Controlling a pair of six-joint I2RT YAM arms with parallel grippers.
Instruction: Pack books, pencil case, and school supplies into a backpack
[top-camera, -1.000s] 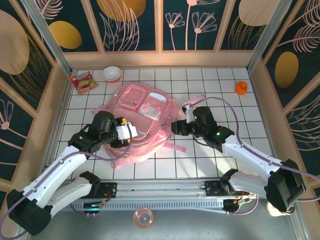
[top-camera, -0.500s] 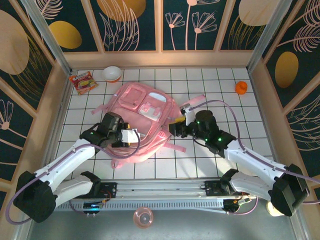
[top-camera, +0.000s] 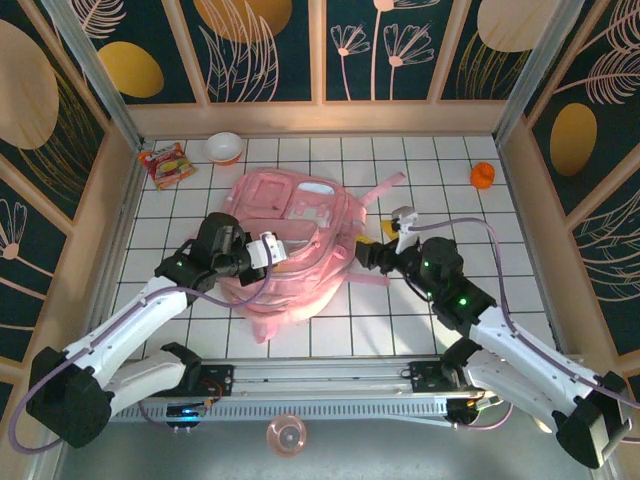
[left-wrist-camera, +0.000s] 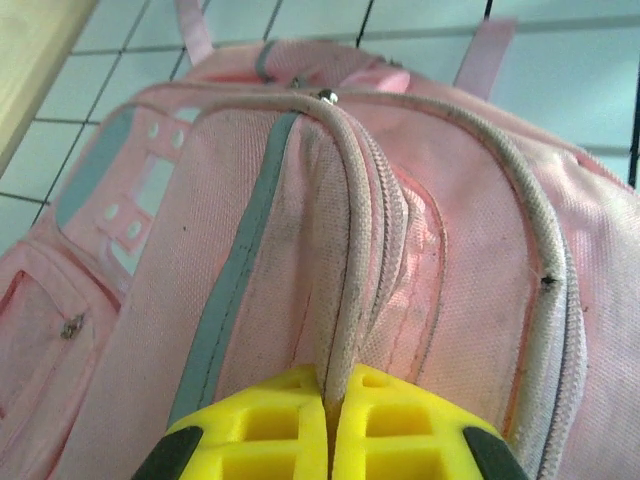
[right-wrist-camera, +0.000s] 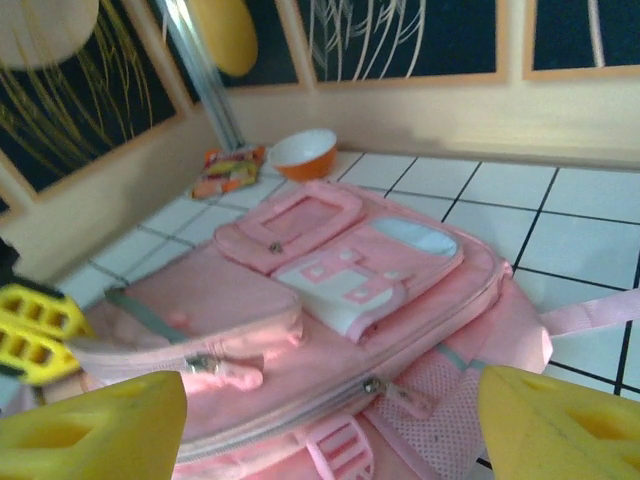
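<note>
The pink backpack (top-camera: 300, 225) lies flat on the tiled table, front pockets up. My left gripper (top-camera: 271, 250) is over its middle, shut on a front pocket's pale piped rim (left-wrist-camera: 345, 250), which runs up from between the yellow fingers (left-wrist-camera: 400, 420). My right gripper (top-camera: 373, 250) stands open just right of the backpack, close above its side zip (right-wrist-camera: 372, 384). Its two yellow fingers (right-wrist-camera: 95, 425) are wide apart and hold nothing. The left arm's yellow fingers (right-wrist-camera: 30, 330) show in the right wrist view. The book, the pencil case and the school supplies are out of view.
A red-orange-green snack packet (top-camera: 165, 163) and a white-and-orange bowl (top-camera: 224, 147) sit at the back left. A small orange object (top-camera: 483, 175) is at the back right. A pink strap (top-camera: 385, 186) trails toward the back right. Wooden walls close in the table.
The backpack has swung and shifted right, and a strap now points back right. My right gripper has drawn back to the right, away from the bag. The left gripper has just shut and has edged right.
</note>
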